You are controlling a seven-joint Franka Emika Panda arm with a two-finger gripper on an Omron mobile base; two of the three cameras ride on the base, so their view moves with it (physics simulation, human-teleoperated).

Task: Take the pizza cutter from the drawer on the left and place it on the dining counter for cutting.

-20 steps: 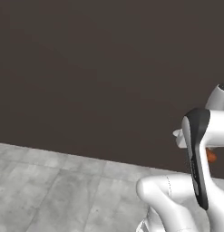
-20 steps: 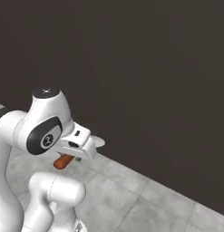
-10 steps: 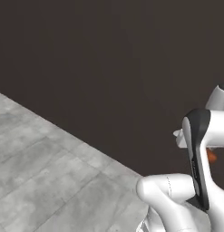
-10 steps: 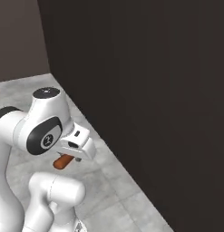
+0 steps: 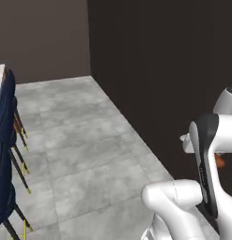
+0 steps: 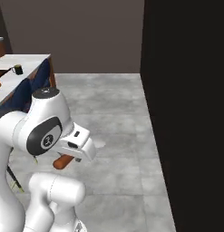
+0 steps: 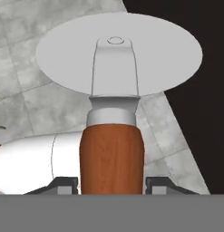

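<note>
The pizza cutter (image 7: 112, 113) points straight out from the gripper (image 7: 112, 183), whose fingers clamp its reddish-brown wooden handle; round grey wheel leading.

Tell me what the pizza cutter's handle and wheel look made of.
The pizza cutter, gripped in the gripper: its handle looks like polished reddish-brown wood, with faint vertical grain. The wheel and its fork look like matte grey metal, smooth and unmarked, though that flat grey leaves it open.
</note>
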